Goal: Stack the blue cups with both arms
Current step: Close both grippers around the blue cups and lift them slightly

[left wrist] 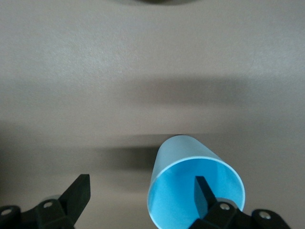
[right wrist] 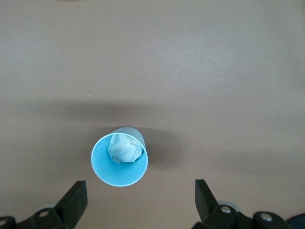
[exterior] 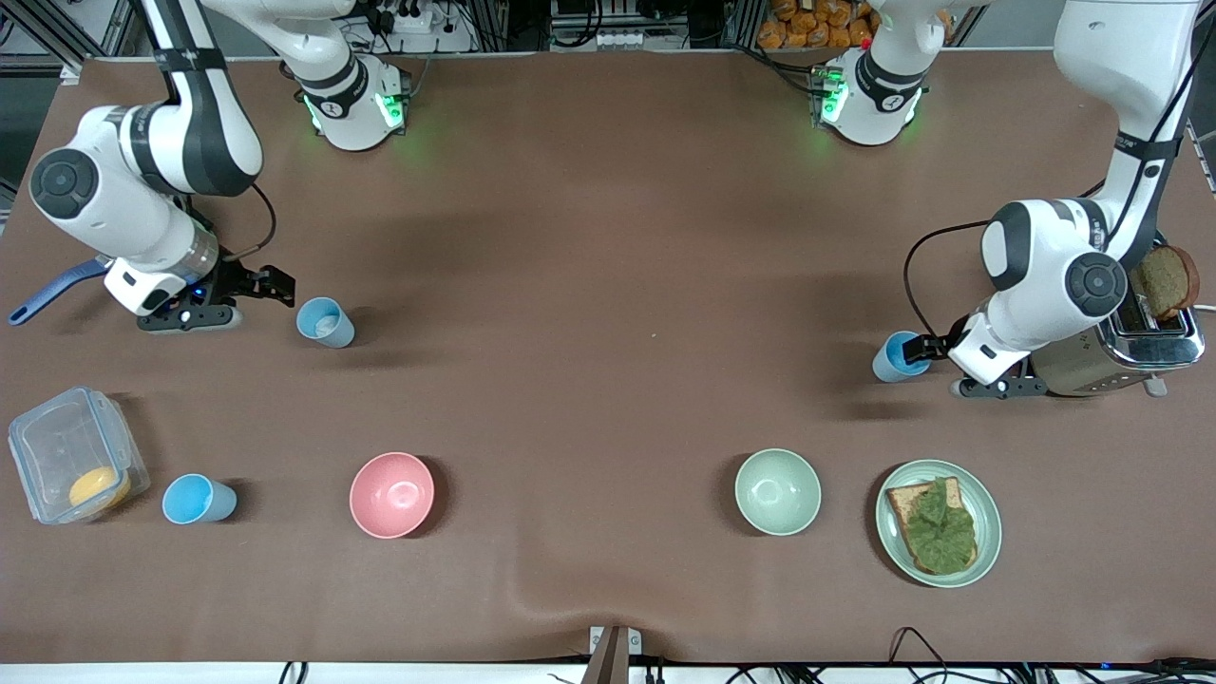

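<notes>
Three blue cups are on the brown table. One blue cup stands toward the left arm's end, next to the toaster. My left gripper is open at this cup. In the left wrist view the gripper has one finger inside the cup and the other well outside it. A second blue cup holds a crumpled white wad. My right gripper is open beside it, and its fingers stop short of the cup. A third blue cup stands nearer the front camera.
A pink bowl, a pale green bowl and a green plate with toast and a leaf stand along the front. A toaster holds dark bread. A clear box and a blue handle lie at the right arm's end.
</notes>
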{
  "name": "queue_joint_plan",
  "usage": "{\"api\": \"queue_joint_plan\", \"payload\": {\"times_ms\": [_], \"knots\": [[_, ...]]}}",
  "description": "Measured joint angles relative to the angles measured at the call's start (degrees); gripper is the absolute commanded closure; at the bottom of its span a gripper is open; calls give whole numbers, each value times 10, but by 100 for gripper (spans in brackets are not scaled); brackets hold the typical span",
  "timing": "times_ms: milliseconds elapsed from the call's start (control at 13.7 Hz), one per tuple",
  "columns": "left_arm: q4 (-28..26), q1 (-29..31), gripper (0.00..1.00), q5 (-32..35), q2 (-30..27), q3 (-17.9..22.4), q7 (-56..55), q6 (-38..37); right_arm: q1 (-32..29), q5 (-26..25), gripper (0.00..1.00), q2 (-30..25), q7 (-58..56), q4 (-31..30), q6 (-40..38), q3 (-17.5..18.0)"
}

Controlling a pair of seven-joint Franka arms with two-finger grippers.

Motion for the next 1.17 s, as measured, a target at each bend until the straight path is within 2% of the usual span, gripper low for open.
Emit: {"api": "queue_joint_plan", "payload": {"times_ms": [73,146,438,730,949,1169], "knots": [[0,0,82,0,3,0,0,0,-1,0,0,10,0,-2,18,0],[0,0,100,0,6,0,0,1,-1,0,0,26,0,-3,43,0],[1,-7,100,-1,9,-6,-26,3,-7,0,0,120,-13,-5,147,0],[31,-10,100,-2,-1,-12,-53,-21,-12,0,2,132,-21,-3,152,0],[89,-10,100,-3,-47,-32,-63,-111,-12,0,0,132,-21,-3,150,1],[193,-11,100,-28,-92,-50,-75,-271,-12,0,0,130,-24,-3,136,1]]}}
